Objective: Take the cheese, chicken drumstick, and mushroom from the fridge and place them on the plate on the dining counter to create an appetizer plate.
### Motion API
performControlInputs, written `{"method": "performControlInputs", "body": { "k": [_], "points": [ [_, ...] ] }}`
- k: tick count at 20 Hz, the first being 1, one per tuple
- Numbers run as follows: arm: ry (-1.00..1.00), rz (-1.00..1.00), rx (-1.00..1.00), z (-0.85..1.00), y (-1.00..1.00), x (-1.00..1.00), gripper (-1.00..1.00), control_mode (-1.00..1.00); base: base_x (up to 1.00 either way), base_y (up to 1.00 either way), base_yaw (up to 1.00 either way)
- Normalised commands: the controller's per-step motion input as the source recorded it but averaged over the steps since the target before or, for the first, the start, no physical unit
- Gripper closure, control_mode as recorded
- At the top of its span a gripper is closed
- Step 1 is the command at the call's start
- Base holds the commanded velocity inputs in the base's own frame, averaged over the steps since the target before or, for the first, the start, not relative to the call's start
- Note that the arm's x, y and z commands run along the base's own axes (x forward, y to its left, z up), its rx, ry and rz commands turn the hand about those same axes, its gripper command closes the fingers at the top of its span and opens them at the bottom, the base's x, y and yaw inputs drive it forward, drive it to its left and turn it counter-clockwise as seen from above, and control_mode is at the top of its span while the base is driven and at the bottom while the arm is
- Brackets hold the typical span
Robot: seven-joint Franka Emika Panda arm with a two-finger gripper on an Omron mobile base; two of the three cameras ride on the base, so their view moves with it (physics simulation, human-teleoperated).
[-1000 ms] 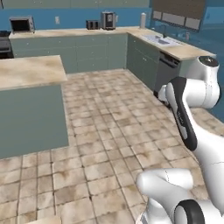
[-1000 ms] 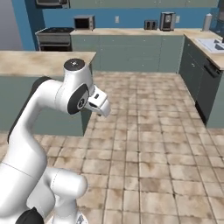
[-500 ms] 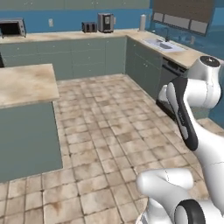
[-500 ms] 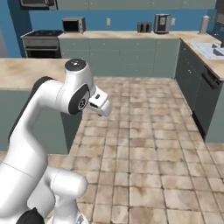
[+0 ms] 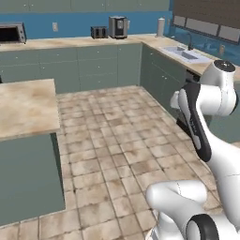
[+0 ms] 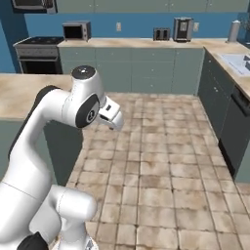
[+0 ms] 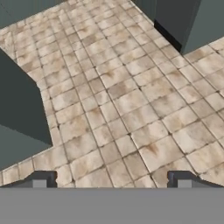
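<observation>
Jaws wide apart, holding nothing, gripper (image 7: 111, 180) pointed down at the beige tiled floor (image 7: 131, 100) beside a grey-green, beige-marble-topped counter (image 5: 23, 110).

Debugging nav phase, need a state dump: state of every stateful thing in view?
gripper: open, empty, pointed at the floor
microwave: door shut
toaster: slots empty
coffee machine: upright, at the back wall
sink: faucet off
stove: nothing on it
</observation>
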Motion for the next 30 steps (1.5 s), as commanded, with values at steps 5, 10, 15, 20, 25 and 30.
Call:
{"method": "performControlInputs", "body": {
  "k": [5, 10, 15, 20, 25, 30],
  "points": [
    [0.00, 0.00, 0.00, 0.00, 0.00, 0.00, -1.00, 1.00, 1.00, -0.80, 0.24],
    [0.00, 0.00, 0.00, 0.00, 0.00, 0.00, -1.00, 1.00, 1.00, -0.53, 0.21],
    [0.00, 0.00, 0.00, 0.00, 0.00, 0.00, -1.00, 1.00, 1.00, -0.20, 0.23],
    [0.00, 0.00, 0.00, 0.00, 0.00, 0.00, -1.00, 1.00, 1.00, 0.00, 0.29],
    [0.00, 0.00, 0.00, 0.00, 0.00, 0.00, -1.00, 1.00, 1.00, -0.03, 0.31],
    [0.00, 0.00, 0.00, 0.00, 0.00, 0.00, -1.00, 1.00, 1.00, -0.13, 0.32]
  ]
}}
